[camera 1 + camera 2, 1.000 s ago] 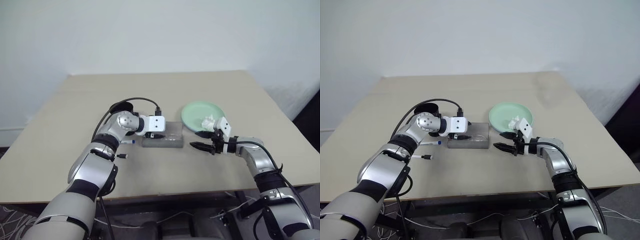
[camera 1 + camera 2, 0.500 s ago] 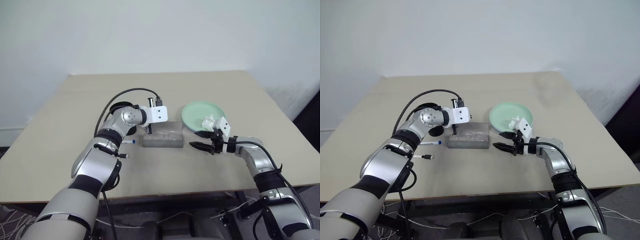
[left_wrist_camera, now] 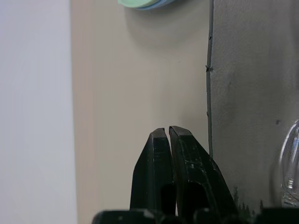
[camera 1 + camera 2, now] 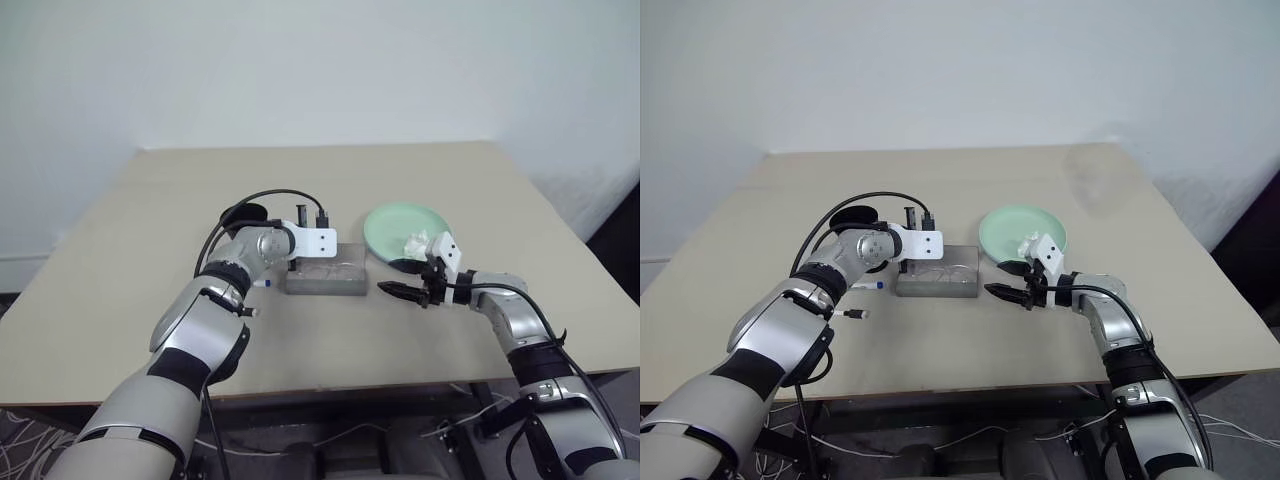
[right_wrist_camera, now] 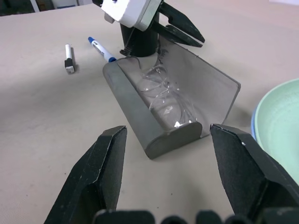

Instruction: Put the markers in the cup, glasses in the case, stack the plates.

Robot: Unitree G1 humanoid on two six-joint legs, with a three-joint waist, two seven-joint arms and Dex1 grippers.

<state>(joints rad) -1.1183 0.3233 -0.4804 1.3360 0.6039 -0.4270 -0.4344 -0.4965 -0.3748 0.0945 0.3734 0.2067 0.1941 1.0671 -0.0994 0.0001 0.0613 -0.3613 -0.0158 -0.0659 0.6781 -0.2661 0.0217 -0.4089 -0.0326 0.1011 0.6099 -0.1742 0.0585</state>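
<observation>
glasses (image 5: 161,100) lie inside the grey case (image 5: 154,133), whose lid stands raised behind them, so the step in hand looks like closing that case. left gripper (image 5: 187,32) sits at the far upper edge of the lid, just behind it, its 2 black fingers pressed together on nothing. right gripper (image 5: 168,175) waits near the case's short end, its fingers (image 5: 105,163) spread wide and empty. next move, by my reading, calls for the left gripper to push the lid forward and down over the glasses, while the right steadies the box so it does not slide. 1 blue-capped marker (image 5: 100,49) lies on the table (image 4: 450,170) beside the black cup (image 5: 138,44), not yet in it. mint green plate (image 4: 400,228) sits on the light blue plate (image 5: 253,128), with a white wad (image 4: 416,245) on it.
</observation>
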